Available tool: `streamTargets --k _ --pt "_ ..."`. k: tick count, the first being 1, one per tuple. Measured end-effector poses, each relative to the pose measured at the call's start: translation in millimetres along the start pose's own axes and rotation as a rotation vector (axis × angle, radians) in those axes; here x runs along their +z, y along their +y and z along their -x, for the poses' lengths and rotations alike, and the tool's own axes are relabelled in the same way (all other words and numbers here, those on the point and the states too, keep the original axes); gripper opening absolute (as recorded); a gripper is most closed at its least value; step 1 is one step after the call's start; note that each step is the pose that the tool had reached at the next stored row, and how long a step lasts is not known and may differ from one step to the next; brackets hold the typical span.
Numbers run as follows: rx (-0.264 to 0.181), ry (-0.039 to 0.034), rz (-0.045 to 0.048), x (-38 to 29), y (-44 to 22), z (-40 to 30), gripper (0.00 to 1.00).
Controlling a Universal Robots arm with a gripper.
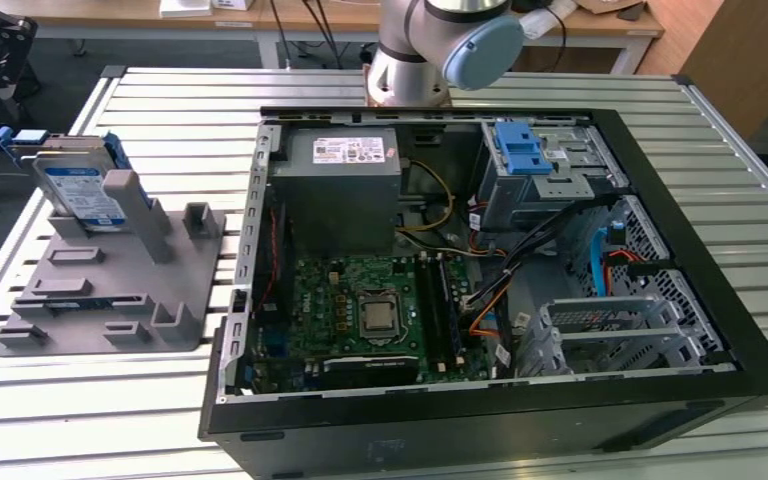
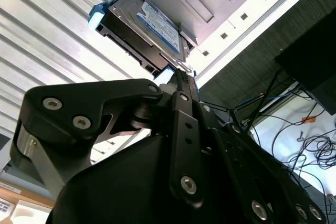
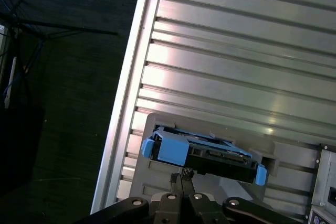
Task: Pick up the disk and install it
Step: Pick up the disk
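Disk (image 1: 77,190) sits in its grey holder (image 1: 117,300) at ten o'clock of the case (image 1: 491,430), nothing picked yet, gripper (image 3: 181,173) close by, fingers (image 3: 176,184) pinched together, empty.

In the exterior view the grey plastic stand's post (image 1: 120,200) hides the lower part of the silver rectangular hard drive in its blue carrier (image 1: 75,188); the grey robot arm (image 1: 418,50) is cut off at the upper edge.

Bright, even overhead light, glare streaks on the table slats (image 3: 226,85), soft shadows.
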State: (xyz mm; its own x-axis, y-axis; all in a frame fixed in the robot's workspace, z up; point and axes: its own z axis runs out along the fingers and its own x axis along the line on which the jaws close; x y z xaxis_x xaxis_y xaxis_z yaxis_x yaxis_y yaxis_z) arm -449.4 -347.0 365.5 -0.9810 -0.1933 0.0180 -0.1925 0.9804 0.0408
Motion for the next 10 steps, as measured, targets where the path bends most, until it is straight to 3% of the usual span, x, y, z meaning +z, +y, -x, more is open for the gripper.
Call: streamTargets --k 6,10 --pt "-0.009 0.0003 -0.0001 0.0 0.0 0.0 0.11" --pt "-0.056 0.0022 -0.001 0.1 0.0 0.0 0.11"
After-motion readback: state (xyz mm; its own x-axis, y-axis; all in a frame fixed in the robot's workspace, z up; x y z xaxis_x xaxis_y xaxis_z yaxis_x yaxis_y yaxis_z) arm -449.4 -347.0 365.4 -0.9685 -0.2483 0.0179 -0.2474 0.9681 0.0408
